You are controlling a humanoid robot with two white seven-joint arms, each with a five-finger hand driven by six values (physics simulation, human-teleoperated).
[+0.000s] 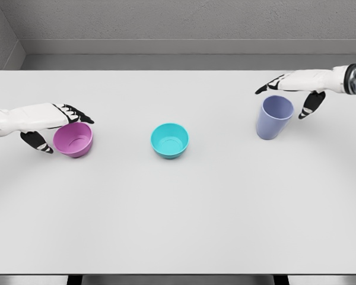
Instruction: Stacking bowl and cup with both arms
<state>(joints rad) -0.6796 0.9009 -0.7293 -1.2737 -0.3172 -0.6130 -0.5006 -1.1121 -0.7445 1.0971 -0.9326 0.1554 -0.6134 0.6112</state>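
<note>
A purple bowl (75,140) sits on the white table (178,225) at the left. My left hand (66,133) reaches in from the left edge with its fingers (77,113) stretched over the bowl's far rim and the thumb by its left side, open. A teal bowl (169,140) stands alone in the middle. At the right stands a lavender cup (273,119). My right hand (282,102) hovers at its rim, fingers (272,85) extended behind it and the thumb to its right, open.
The table's far edge meets a grey wall. A gap of bare tabletop separates each object from the teal bowl.
</note>
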